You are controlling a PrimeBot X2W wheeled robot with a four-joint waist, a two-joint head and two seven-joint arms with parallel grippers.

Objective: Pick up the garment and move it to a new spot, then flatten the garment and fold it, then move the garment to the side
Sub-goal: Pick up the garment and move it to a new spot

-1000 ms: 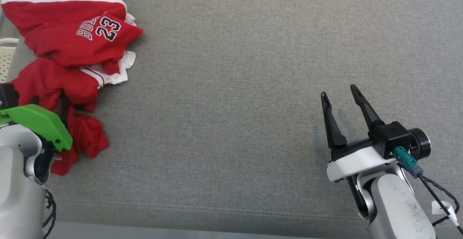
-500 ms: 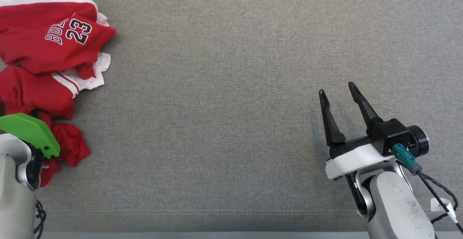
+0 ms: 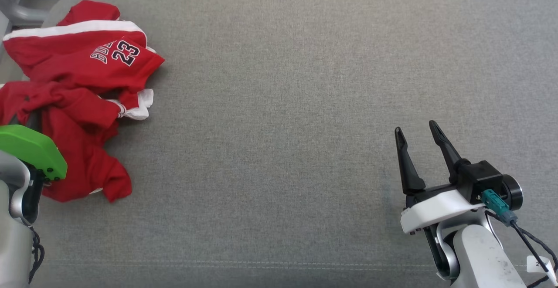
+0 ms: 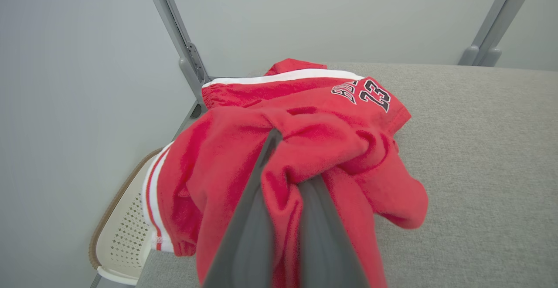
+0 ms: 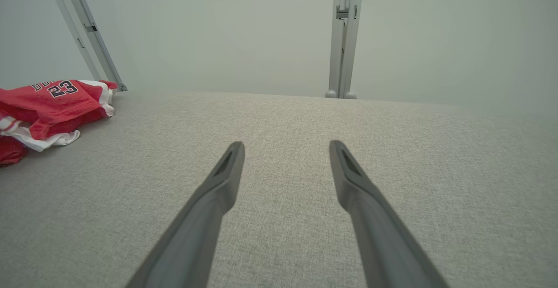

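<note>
Head view: the red basketball garment (image 3: 83, 105) is lying bunched at the far-left corner of the grey desk (image 3: 279, 105), long axis running near-to-far, white-striped band farthest; the right tool (image 3: 415, 127) is standing spread wide. Left wrist view: the left tool (image 4: 287, 166) is pinching a red fold, pickup seemingly under way, calling next for a lift toward mid-desk. Right wrist view: fingers gaping, empty.

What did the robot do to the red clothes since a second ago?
The left hand shut on the red garment and now pinches a fold of it. The cloth near that hand has bunched and changed shape. The numbered part still lies on the grey surface. The right hand stayed open, away from the garment.
</note>
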